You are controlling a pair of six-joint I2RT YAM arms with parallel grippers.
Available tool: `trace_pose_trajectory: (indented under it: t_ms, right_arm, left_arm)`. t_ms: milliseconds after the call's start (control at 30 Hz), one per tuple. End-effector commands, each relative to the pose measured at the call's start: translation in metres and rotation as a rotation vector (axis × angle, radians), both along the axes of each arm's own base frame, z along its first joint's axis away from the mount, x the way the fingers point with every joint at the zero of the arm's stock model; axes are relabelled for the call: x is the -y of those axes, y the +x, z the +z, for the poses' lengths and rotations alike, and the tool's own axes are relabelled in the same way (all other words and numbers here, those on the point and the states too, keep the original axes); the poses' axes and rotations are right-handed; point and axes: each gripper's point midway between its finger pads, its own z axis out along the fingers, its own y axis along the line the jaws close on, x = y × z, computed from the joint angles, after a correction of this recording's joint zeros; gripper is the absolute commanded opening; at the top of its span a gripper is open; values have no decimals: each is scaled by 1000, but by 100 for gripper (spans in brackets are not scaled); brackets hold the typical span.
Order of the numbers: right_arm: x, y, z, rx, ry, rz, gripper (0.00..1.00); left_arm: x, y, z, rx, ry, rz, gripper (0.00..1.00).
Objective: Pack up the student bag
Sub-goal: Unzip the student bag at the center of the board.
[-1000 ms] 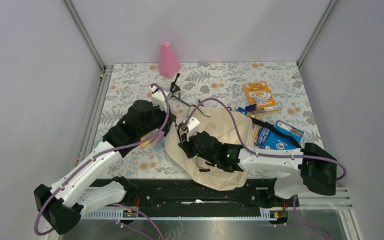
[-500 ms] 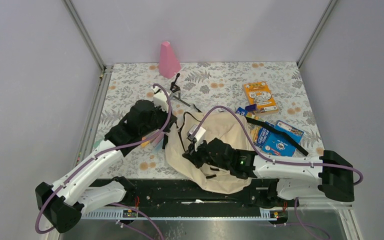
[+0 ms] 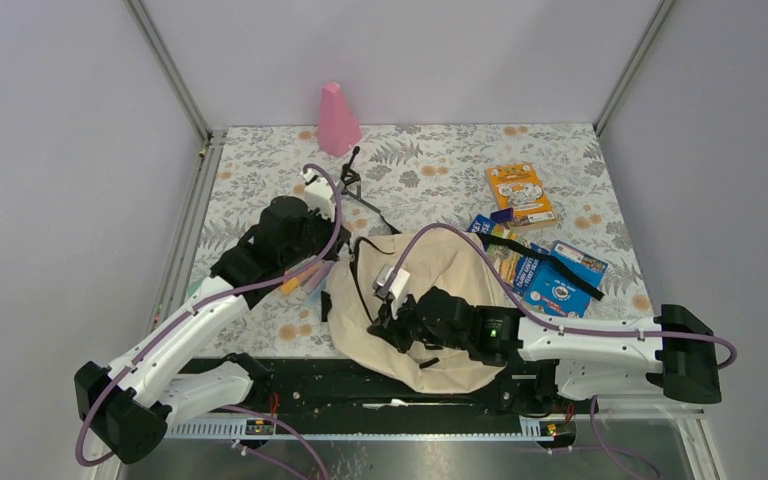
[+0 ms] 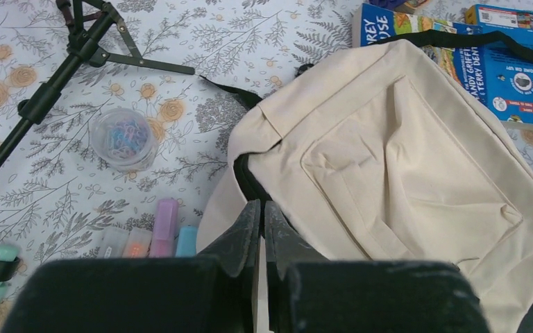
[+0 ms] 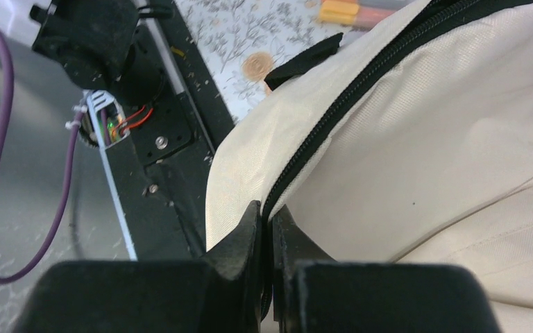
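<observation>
The student bag (image 3: 450,275), cream cloth with a black zipper, lies at the near middle of the table and hangs over the front edge. My left gripper (image 3: 328,272) is shut on the bag's left edge by the dark opening; in the left wrist view (image 4: 262,208) cream cloth shows between its tips. My right gripper (image 3: 388,322) is shut on the bag's black zipper line (image 5: 333,125) at the near left side, as its wrist view (image 5: 271,211) shows. A black strap (image 3: 545,265) trails right over the books.
Blue books (image 3: 555,280) lie partly under the bag's right side, and an orange book (image 3: 520,193) lies farther back. A small black tripod (image 3: 350,180) and a pink cone (image 3: 338,118) stand at the back. Highlighters (image 4: 164,225) and a paper-clip jar (image 4: 123,137) lie left of the bag.
My right gripper has slid toward the near side along the zipper, its arm stretching out. The bag has shifted nearer and bulged. My left gripper has held its place.
</observation>
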Motion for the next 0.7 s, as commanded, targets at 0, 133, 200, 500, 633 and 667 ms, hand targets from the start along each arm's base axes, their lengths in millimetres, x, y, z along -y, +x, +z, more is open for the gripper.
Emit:
trace_pose_trajectory:
  t_ms: [0,133,200,500,633,667]
  right_arm:
    - [-13,-33,32,1,42,141,0]
    - [-19,-45,43,6,62,186,0]
    - [-20,-49,51,9,77,198,0]
    - [1,-57,58,17,69,189,0]
    - [15,-55,55,18,43,162,0]
    - [18,-53,56,21,46,150,2]
  left_arm:
    - [-9,25,29,100,-41,90,0]
    - [-15,29,25,93,-30,119,0]
    - [-17,32,22,85,-25,130,0]
    - [-25,43,11,39,-21,179,0]
    - [-24,42,8,23,-34,176,0]
    - [-22,40,9,20,-42,161,0]
